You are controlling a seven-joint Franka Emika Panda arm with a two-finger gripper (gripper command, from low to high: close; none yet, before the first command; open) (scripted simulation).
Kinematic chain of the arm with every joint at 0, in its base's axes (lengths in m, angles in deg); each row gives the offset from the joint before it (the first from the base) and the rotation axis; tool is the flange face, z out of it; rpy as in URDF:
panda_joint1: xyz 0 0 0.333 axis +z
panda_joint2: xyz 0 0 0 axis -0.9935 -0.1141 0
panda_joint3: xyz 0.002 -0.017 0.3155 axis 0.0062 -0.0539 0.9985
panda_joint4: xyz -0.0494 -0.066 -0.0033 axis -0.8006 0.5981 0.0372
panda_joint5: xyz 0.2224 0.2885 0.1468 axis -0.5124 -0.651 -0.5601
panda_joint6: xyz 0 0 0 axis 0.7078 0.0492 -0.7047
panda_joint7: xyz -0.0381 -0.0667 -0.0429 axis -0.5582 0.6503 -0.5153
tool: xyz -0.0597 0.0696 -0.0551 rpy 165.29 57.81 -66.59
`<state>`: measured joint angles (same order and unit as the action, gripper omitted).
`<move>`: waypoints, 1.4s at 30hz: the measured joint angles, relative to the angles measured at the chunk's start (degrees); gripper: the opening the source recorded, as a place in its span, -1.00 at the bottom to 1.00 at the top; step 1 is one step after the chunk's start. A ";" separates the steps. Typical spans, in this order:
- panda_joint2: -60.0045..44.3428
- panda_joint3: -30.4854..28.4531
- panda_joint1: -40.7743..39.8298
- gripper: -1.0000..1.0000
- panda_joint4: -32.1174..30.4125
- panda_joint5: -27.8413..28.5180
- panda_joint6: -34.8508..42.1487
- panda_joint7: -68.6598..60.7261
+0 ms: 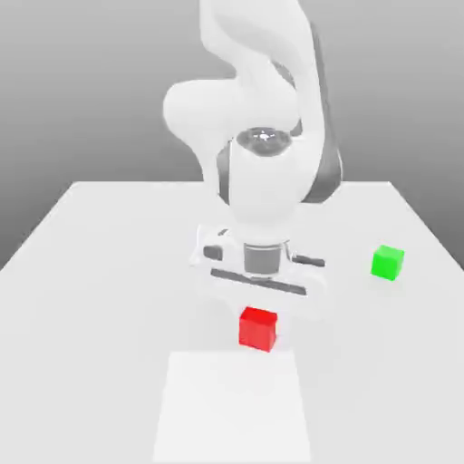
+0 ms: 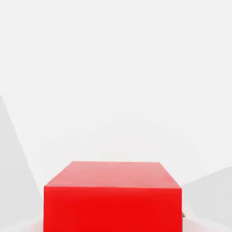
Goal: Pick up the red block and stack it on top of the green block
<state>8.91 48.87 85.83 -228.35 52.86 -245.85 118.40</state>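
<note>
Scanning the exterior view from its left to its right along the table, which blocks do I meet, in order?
red block → green block, both resting on the white table.

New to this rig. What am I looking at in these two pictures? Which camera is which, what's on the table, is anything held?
It's a simulated scene. The white machine is a robot arm standing on a white table. The exterior view comes from a camera off the arm; the hand view comes from a camera mounted on the arm's hand, looking along it.

The hand is lowered over the red block, which looms large in the hand view. The gripper is shut on that block, which looks about level with the tabletop. The green block sits apart, toward the exterior view's right, untouched. The red one is meant to be stacked on it.
</note>
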 joint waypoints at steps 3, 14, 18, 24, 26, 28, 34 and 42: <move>2.63 0.43 1.32 -1.00 -0.56 -0.10 2.15 -1.26; 4.93 6.25 18.50 -1.00 0.20 -3.51 5.19 -21.92; 5.69 8.19 25.08 -1.00 0.52 -4.71 6.24 -29.59; 6.86 11.08 34.93 -1.00 1.00 -6.50 7.83 -41.12; 7.26 12.03 38.23 -1.00 1.17 -7.09 8.37 -44.96; 7.66 12.95 41.54 -1.00 1.33 -7.67 8.90 -48.79; 8.89 15.51 51.61 -1.00 1.83 -9.31 10.52 -60.25; 6.03 18.49 60.70 -1.00 2.58 -10.00 8.39 -70.64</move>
<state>14.95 67.36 146.53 -225.78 42.85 -237.45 47.77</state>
